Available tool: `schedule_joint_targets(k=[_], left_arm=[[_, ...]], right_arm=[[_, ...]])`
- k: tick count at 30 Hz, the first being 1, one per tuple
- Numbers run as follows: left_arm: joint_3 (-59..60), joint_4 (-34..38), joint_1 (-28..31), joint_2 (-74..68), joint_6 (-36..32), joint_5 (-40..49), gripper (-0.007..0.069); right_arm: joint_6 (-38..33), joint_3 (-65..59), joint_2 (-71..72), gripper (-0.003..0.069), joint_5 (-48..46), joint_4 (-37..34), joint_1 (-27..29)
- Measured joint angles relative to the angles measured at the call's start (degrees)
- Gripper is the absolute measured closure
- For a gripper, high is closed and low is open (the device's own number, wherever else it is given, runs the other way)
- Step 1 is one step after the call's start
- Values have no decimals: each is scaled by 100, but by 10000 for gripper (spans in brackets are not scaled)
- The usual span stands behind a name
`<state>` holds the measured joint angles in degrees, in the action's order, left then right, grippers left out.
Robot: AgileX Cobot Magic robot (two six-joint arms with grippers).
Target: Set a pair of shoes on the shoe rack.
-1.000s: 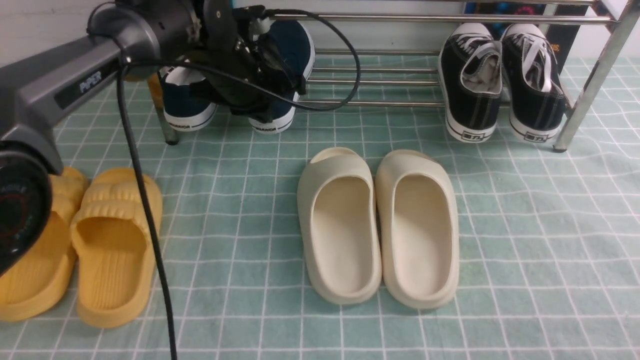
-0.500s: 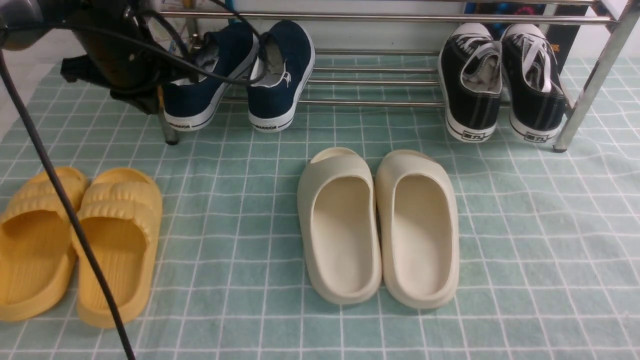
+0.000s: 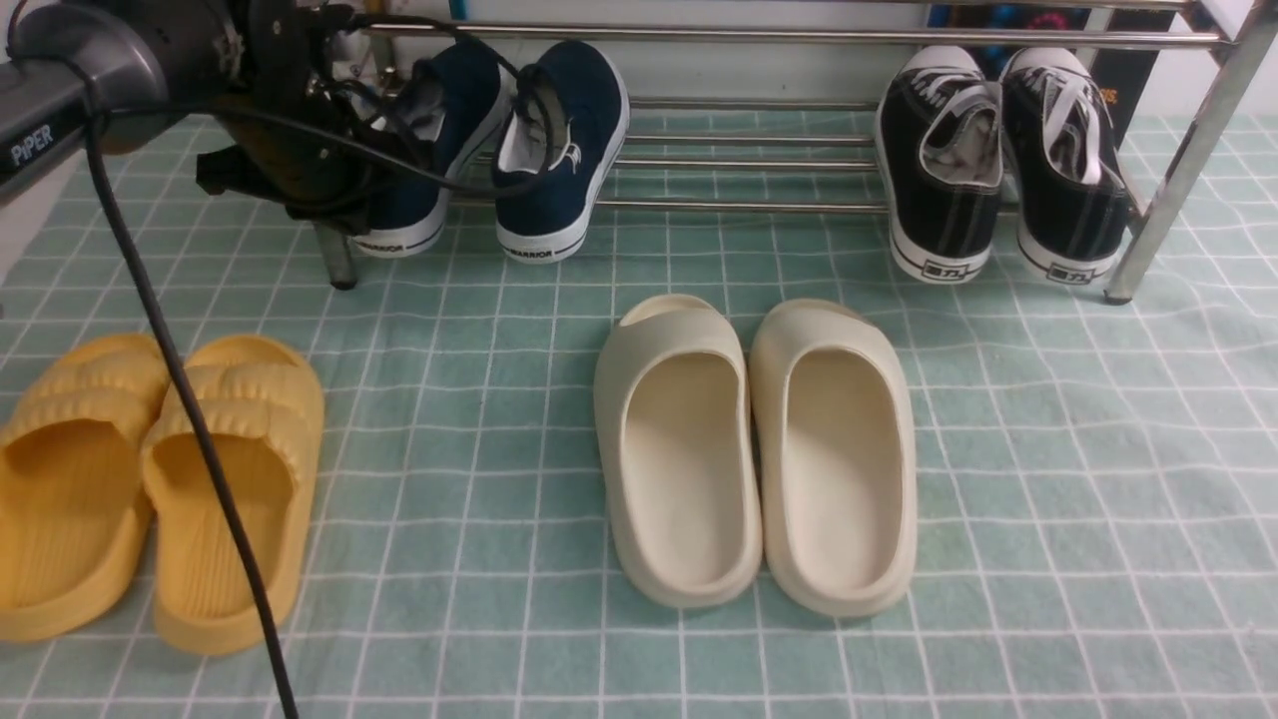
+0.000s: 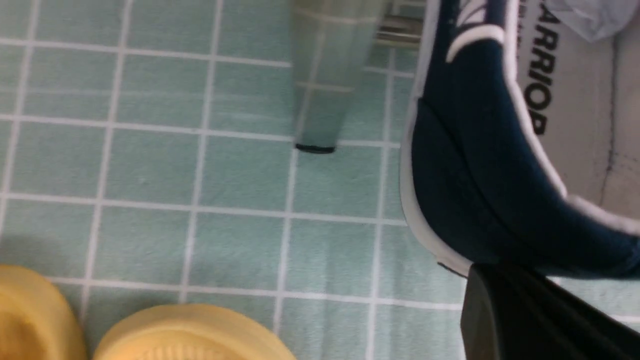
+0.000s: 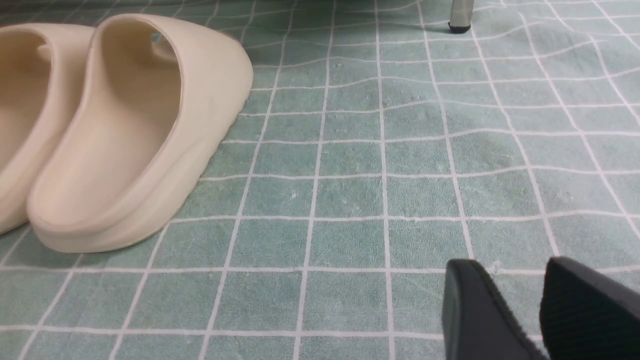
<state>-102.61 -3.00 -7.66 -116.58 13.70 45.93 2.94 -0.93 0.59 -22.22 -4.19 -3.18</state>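
Two navy slip-ons make up the pair of shoes. Both rest on the low bars of the shoe rack at its left end, heels toward me. The left shoe leans toward the right shoe. My left gripper is shut and hangs right at the left shoe's heel. In the left wrist view its dark fingers lie against the white sole of that shoe, with nothing between them. My right gripper is open and empty, low over the green checked cloth. It is out of the front view.
Black lace-up sneakers fill the rack's right end. Cream slides lie mid-cloth and yellow slides at the left. The rack's chrome legs stand on the cloth. My left arm's cable crosses over the yellow slides.
My left arm swung off the shoes to the left, then came back to the left shoe's heel. That shoe has shifted right, closer to its mate. The right gripper's state is unchanged.
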Motion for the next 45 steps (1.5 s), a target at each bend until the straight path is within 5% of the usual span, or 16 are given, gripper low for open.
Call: schedule_joint_targets(k=[9, 18, 32, 45], left_arm=[[-28, 56, -74, 148, -85, 458, 638], [360, 68, -74, 2185, -306, 1612, 638], [5954, 1071, -74, 7383, -193, -1812, 638], [8459, 420, -74, 11130, -193, -2093, 638]], right_arm=[[0, 0, 0, 419, 0, 0, 0], [0, 0, 0, 419, 0, 0, 0], [0, 0, 0, 419, 0, 0, 0], [0, 0, 0, 419, 0, 0, 0]])
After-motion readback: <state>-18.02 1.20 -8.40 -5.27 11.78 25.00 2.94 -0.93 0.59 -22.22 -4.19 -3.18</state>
